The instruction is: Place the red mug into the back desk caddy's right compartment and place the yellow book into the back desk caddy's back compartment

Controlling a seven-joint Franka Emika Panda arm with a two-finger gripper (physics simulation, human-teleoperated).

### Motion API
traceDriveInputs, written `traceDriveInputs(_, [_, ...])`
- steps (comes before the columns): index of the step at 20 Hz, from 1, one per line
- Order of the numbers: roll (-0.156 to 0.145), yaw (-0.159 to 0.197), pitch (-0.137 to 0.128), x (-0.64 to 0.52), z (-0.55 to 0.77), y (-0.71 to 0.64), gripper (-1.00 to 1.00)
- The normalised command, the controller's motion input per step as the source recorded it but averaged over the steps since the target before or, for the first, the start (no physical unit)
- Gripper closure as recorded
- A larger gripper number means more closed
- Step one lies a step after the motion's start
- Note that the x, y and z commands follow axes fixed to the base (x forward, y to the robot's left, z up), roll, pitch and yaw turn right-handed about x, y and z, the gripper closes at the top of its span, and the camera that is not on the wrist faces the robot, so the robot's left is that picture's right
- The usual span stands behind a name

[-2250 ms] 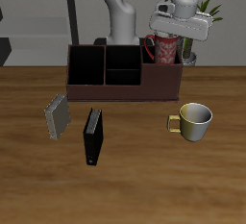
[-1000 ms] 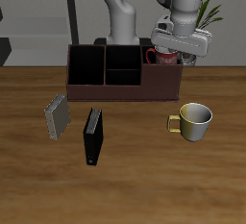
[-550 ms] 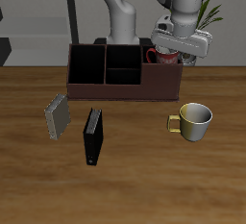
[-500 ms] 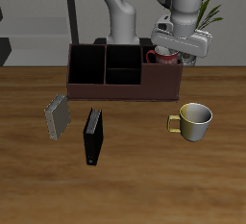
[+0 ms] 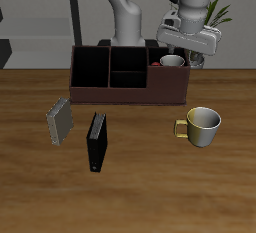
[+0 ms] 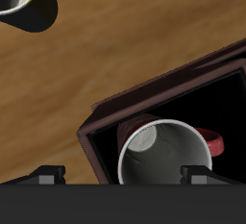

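Back desk caddy (image 5: 128,82) is now holding the red mug (image 6: 163,156), which is sitting upright in the right compartment (image 5: 170,75), so the first half looks done. Compared with a moment ago, the end effector (image 5: 187,39) is lifting clear, its fingers (image 6: 44,177) spread apart and gripping nothing. Yellow book (image 5: 60,121) is lying near the table's (image 5: 140,192) front, well apart from the caddy, with open wood around it and only the black book (image 5: 96,142) just beside it.

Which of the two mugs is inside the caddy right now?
The red mug: it sits in the caddy's right compartment, under the gripper. The yellow-gold mug stands on the table nearer the front edge.
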Motion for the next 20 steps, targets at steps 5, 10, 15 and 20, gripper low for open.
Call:
traceDriveInputs(5, [-0.004,0.025,-0.031,0.14,0.26,-0.08,-1.0])
traceDriveInputs(10, [-0.013,0.072,-0.046,0.26,0.36,-0.19,-1.0])
traceDriveInputs(15, [-0.022,0.102,-0.049,0.23,0.23,-0.12,-1.0])
traceDriveInputs(20, [-0.009,0.141,-0.013,0.39,0.24,-0.13,-1.0])
